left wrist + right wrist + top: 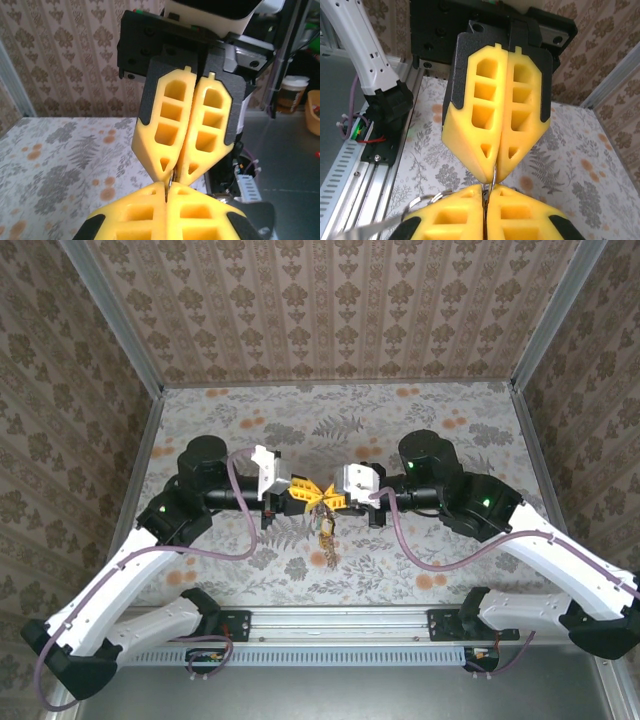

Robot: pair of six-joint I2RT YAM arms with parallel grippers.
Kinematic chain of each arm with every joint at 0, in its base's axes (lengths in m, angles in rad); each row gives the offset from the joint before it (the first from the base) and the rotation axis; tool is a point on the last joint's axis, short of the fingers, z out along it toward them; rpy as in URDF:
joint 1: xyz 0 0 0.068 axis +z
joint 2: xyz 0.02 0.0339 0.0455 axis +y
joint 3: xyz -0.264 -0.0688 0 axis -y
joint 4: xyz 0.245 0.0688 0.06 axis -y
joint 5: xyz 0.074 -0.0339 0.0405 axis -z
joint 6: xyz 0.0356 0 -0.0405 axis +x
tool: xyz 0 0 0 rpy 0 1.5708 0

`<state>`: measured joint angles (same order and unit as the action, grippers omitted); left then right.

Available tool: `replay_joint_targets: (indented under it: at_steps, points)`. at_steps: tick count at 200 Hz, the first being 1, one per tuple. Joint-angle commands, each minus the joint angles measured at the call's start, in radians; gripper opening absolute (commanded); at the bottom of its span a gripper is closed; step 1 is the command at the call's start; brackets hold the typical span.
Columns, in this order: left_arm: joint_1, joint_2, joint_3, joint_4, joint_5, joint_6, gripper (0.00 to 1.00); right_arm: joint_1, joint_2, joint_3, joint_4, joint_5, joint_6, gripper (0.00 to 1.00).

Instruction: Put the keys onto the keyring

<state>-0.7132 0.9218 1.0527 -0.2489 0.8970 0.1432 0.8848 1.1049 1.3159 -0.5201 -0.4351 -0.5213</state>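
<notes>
My left gripper (303, 496), right gripper (338, 498) meet tip to tip. Both pinch keyring (493, 179) wire between pressed fingers. Keys (327, 532) hang below tips.

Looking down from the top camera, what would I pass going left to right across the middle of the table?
Left arm's black joint → left white wrist block → left fingers → keys hanging where the fingers meet → right fingers → right white wrist block → right arm's black joint.
</notes>
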Motion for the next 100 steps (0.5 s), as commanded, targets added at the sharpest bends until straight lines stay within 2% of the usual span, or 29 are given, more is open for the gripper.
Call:
replay_joint_targets:
  at_steps: [1,25,54,69,77,100]
  points:
    - [0.021,-0.018,-0.012,0.242,0.033,-0.11,0.0,0.019,-0.013,-0.027,-0.02,-0.123,0.015,0.04]
    - [0.022,-0.031,-0.052,0.346,0.039,-0.168,0.0,0.02,0.0,-0.035,0.032,-0.104,0.037,0.0]
    - [0.021,-0.044,-0.096,0.455,0.041,-0.23,0.0,0.019,0.001,-0.059,0.104,-0.084,0.072,0.06]
    - [0.023,-0.053,-0.113,0.482,0.035,-0.245,0.0,0.017,-0.005,-0.071,0.147,-0.072,0.091,0.05]
    - [0.023,-0.055,-0.122,0.498,0.036,-0.256,0.0,0.017,-0.007,-0.078,0.164,-0.06,0.1,0.0]
    - [0.024,-0.058,-0.116,0.464,0.029,-0.246,0.0,0.008,-0.01,-0.077,0.176,-0.046,0.107,0.0]
